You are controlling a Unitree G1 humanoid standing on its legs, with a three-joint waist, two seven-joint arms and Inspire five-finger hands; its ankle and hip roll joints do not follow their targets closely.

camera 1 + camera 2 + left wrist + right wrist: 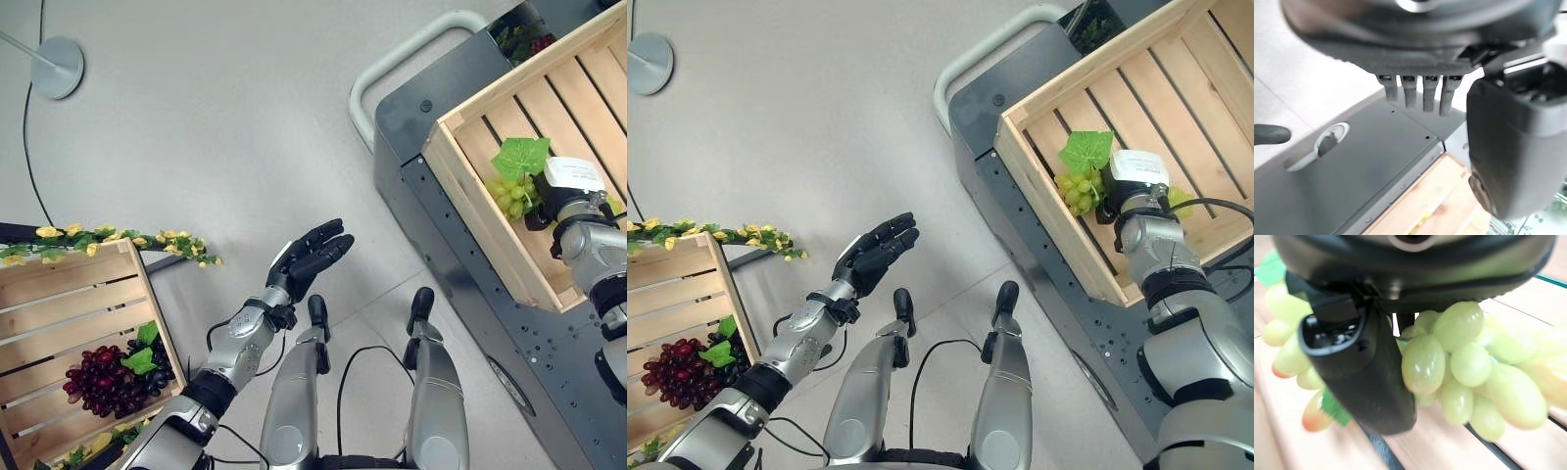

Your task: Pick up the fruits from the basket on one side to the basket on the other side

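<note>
Fingers of our right hand curl round the bunch of green grapes, our thumb pressed against the glossy, oval berries in the right wrist view. We hold the bunch low inside the wooden crate on our right, just beside its near wall; whether the grapes touch the slats we cannot tell. One broad green leaf stands up from the bunch. This crate is pale slatted wood with narrow dark gaps, and most of its floor lies bare beyond the hand. It sits on a dark grey metal cart with a rounded pale handle.

Our left hand hangs over the smooth grey floor, fingers straight and released, holding nothing, with open room all around it. Well apart on our left, a second slatted crate holds dark purple grapes with green leaves, and a garland of yellow flowers trims its far edge.

We can read no writing anywhere.
</note>
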